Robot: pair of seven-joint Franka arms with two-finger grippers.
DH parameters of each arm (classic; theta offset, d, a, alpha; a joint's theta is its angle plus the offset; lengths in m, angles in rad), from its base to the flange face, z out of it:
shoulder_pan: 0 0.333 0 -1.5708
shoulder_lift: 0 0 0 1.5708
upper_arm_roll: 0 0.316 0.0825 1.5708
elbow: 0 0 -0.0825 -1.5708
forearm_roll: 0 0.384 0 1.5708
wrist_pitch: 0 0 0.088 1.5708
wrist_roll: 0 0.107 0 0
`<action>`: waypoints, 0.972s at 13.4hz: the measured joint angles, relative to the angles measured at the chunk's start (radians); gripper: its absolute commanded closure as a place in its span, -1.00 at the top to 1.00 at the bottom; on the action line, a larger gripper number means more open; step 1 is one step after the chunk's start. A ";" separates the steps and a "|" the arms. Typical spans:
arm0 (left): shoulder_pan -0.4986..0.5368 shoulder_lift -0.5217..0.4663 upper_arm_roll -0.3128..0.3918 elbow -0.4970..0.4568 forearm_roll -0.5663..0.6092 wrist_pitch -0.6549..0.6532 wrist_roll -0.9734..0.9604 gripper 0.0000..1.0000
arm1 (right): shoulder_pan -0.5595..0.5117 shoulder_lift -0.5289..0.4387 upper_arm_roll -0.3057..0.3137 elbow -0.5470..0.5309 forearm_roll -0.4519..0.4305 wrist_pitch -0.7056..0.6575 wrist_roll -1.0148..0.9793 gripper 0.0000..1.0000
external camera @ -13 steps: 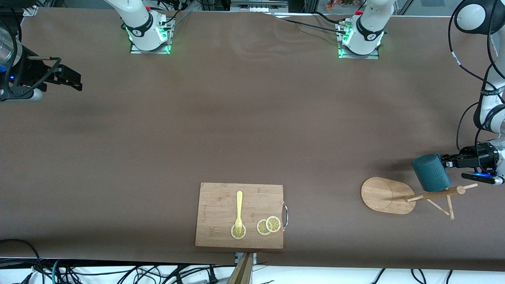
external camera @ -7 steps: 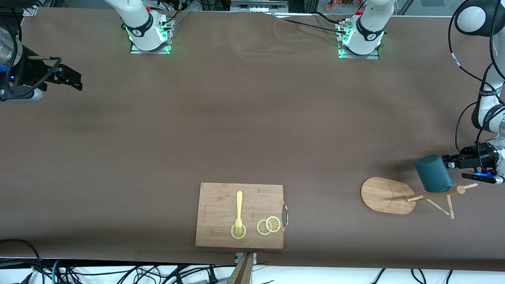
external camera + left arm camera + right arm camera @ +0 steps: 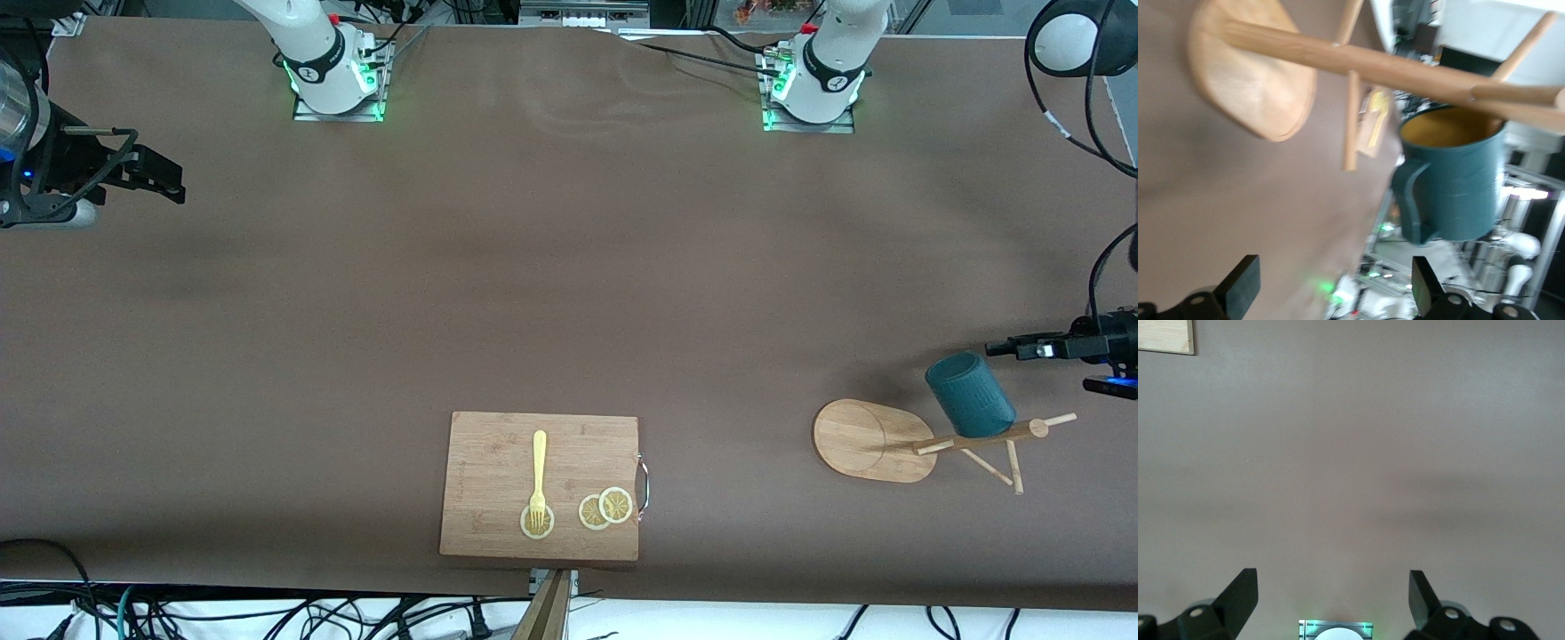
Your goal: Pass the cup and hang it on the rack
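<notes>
The dark teal cup (image 3: 970, 395) hangs on a peg of the bamboo rack (image 3: 876, 440) at the left arm's end of the table. In the left wrist view the cup (image 3: 1458, 180) shows its yellow inside and side handle under the rack's pole (image 3: 1358, 63). My left gripper (image 3: 1000, 348) is open and empty, drawn back from the cup; its fingers no longer touch it. My right gripper (image 3: 169, 184) is open and empty at the right arm's end of the table, waiting.
A rectangular wooden cutting board (image 3: 498, 462) with a yellow fork (image 3: 539, 476) and lemon slices (image 3: 605, 508) lies near the front camera's table edge. A corner of the board shows in the right wrist view (image 3: 1165, 337).
My left gripper let go of the cup and pulled back and slightly down from it. The cup settled slightly lower on the rack's peg. The right arm has not moved.
</notes>
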 measured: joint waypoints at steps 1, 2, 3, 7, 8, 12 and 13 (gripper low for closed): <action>-0.001 -0.007 -0.004 0.024 0.075 0.000 0.001 1.00 | -0.001 0.000 -0.002 0.000 0.000 0.000 0.000 1.00; -0.006 -0.015 -0.008 0.046 0.151 0.000 0.005 1.00 | -0.002 0.000 -0.005 0.000 0.000 0.000 0.000 1.00; -0.016 -0.025 -0.014 0.069 0.225 0.000 0.014 1.00 | -0.002 0.000 -0.007 0.000 0.000 0.000 0.000 1.00; -0.108 -0.121 -0.029 0.119 0.556 0.043 0.023 1.00 | -0.004 0.001 -0.010 0.000 -0.001 0.000 0.000 1.00; -0.142 -0.161 -0.032 0.124 0.632 0.052 0.023 1.00 | -0.004 0.001 -0.011 0.000 -0.001 0.000 0.000 1.00; -0.328 -0.323 -0.033 0.115 0.866 0.065 -0.035 1.00 | -0.005 0.001 -0.012 0.000 -0.002 0.000 0.000 1.00; -0.380 -0.351 -0.034 0.104 0.914 0.065 -0.074 1.00 | -0.005 0.001 -0.012 0.000 -0.002 0.000 0.000 1.00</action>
